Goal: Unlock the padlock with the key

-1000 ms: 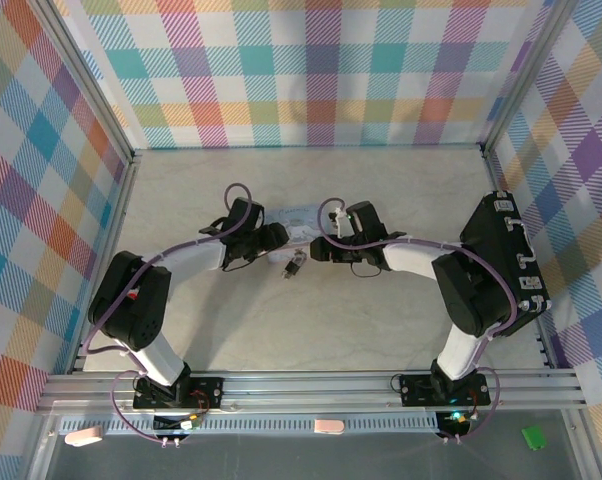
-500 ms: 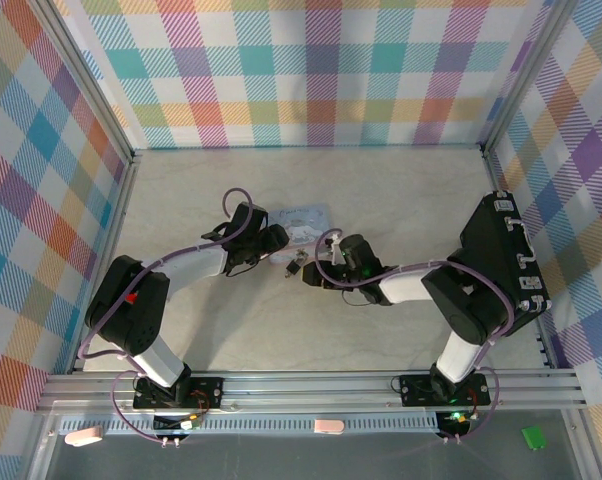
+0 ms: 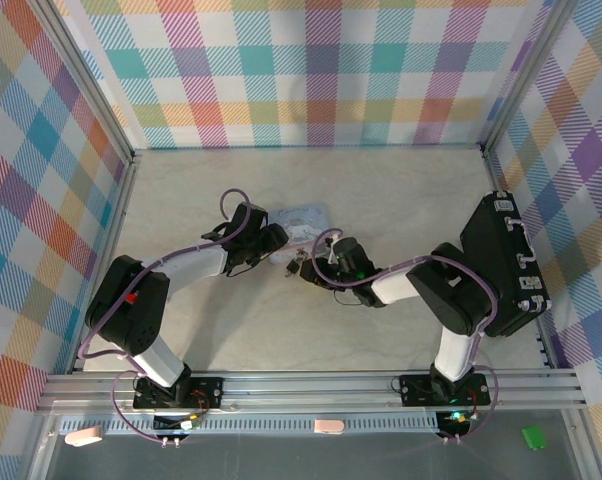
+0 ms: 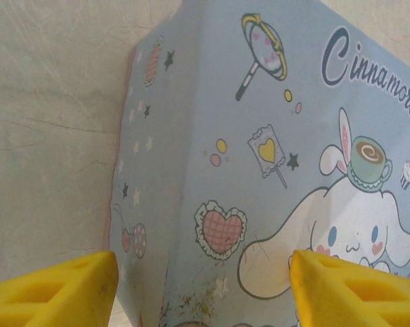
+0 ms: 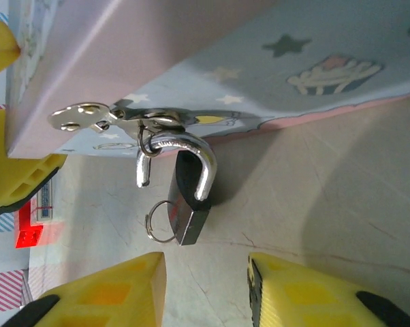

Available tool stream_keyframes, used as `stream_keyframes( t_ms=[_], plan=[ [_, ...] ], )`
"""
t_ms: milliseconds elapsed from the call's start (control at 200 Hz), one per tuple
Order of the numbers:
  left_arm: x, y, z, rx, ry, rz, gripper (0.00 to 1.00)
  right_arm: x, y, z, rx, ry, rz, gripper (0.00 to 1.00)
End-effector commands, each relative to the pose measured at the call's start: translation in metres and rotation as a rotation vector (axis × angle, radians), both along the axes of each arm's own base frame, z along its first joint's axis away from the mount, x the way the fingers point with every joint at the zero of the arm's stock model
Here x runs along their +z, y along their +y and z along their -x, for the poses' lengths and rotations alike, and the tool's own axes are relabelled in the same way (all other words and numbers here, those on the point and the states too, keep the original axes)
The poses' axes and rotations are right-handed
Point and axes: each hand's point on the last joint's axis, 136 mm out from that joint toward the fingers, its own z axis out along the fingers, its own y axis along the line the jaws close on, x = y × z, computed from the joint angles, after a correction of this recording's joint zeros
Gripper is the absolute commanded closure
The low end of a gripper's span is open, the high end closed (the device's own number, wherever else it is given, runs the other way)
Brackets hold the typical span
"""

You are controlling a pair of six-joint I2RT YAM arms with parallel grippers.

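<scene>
Two yellow fingers of the left gripper (image 4: 203,269) stand wide apart over the left end of the pale blue cartoon-printed tin box (image 4: 212,102) mid-tabletop (image 3: 411,190); whether they clamp it I cannot tell. The small black padlock (image 5: 189,204) hangs by its silver shackle from the box's near-edge hasp. The right gripper (image 5: 206,272) sits just before it, partly open and holding nothing.

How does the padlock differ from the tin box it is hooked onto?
Colour: the padlock has a dark body and a silvery shackle; the tin box is pale blue with cartoon prints. Size: the padlock is far smaller than the tin box. Pose: the tin box rests on the table, while the padlock hangs from the hasp at its edge. Shared: they are joined at that hasp.
</scene>
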Motion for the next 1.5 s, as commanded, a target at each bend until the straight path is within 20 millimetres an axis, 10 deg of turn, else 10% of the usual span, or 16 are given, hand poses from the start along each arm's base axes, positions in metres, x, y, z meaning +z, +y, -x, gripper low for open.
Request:
stream_keyframes(
  t_ms=[0, 1125, 1495],
  plan=[
    [-0.014, 0.003, 0.017, -0.006, 0.064, -0.010, 0.34, -0.002, 0.016, -0.008, 0.005, -0.005, -0.021, 0.64],
    [-0.022, -0.011, 0.033, -0.019, 0.099, 0.020, 0.34, -0.016, 0.021, -0.062, -0.243, -0.034, 0.038, 0.79],
    [-0.022, -0.006, 0.030, 0.004, 0.098, -0.009, 0.34, 0.001, 0.015, -0.056, -0.259, -0.040, -0.001, 1.00]
  ],
)
